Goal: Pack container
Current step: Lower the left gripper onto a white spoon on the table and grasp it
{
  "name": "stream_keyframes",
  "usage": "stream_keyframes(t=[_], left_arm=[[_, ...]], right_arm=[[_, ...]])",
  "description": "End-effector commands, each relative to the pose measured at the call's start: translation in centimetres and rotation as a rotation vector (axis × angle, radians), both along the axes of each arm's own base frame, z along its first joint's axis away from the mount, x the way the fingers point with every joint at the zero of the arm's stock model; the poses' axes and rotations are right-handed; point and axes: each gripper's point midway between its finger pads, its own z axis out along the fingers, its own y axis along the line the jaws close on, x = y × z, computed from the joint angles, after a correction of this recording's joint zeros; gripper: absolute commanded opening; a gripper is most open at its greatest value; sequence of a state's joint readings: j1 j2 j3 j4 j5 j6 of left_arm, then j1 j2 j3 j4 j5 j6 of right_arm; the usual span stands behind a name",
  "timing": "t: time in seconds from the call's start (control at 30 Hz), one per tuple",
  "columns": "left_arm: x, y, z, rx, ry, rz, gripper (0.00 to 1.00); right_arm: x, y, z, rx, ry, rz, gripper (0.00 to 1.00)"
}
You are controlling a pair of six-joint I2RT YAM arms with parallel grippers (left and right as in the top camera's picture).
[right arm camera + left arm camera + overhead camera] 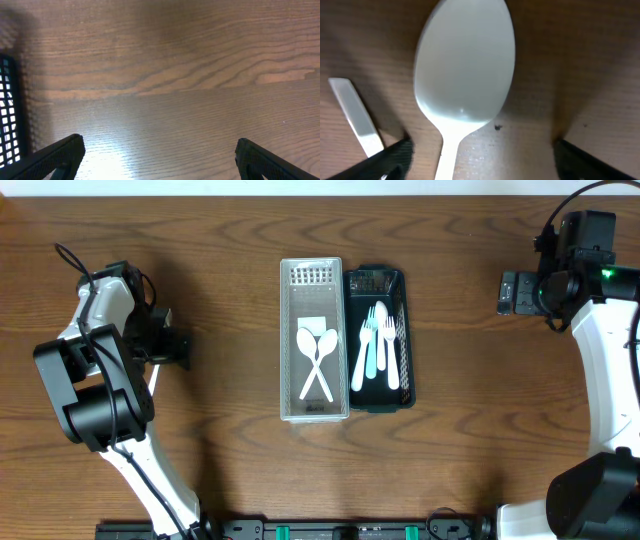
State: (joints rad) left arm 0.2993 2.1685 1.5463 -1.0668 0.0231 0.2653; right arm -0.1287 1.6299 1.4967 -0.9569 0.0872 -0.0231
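Shows left fingers (390, 157) spread wide, a white spoon (465, 70) lying untouched between them on the table (600, 75), well left of the clear container (284, 340). Shows right fingers (60, 150) equally wide, well right of it. Finds two crossed spoons (317, 365) inside, black basket (408, 330) touching its right side.

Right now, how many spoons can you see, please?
4: two spoons crossed in the clear tray, one in the black basket, one under the left tool; a handle beside it may be another.

Glossy white plastic spoon (465, 65) — matt, grained wooden table (175, 75).
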Motion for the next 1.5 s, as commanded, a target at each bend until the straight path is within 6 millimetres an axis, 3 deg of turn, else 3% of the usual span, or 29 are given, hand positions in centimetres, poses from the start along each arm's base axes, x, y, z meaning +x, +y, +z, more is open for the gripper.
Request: stream_keyframes(t=[0.0,0.23,0.43,0.63,1.13,1.47], left_arm=[[-0.84,-0.13,-0.55,-0.017,0.037,-0.001,0.80],[-1.11,-0.22,-0.48,-0.016,0.049,0.020,0.54],[-1.22,-0.25,-0.45,-0.016,0.054,0.026,0.46],[-1.25,-0.26,-0.44,-0.013,0.056,0.041,0.31],[-1.25,-0.26,-0.44,-0.012,0.056,0.044,0.15],[-0.93,-0.18,-0.53,-0.008,0.042,0.044,0.14]], right_arm=[[-0.09,-0.72,-0.36,-0.019,0.015,-0.001,0.99],[-0.04,-0.73,-0.33,-0.020,0.012,-0.001,0.99],[-0.04,-0.73,-0.33,-0.020,0.012,-0.001,0.99],[-0.04,-0.77,-0.33,-0.020,0.012,-0.002,0.99],[-0.06,-0.83,-0.33,-0.020,0.012,-0.004,0.99],[-0.07,-0.84,-0.33,-0.020,0.013,-0.004,0.99]])
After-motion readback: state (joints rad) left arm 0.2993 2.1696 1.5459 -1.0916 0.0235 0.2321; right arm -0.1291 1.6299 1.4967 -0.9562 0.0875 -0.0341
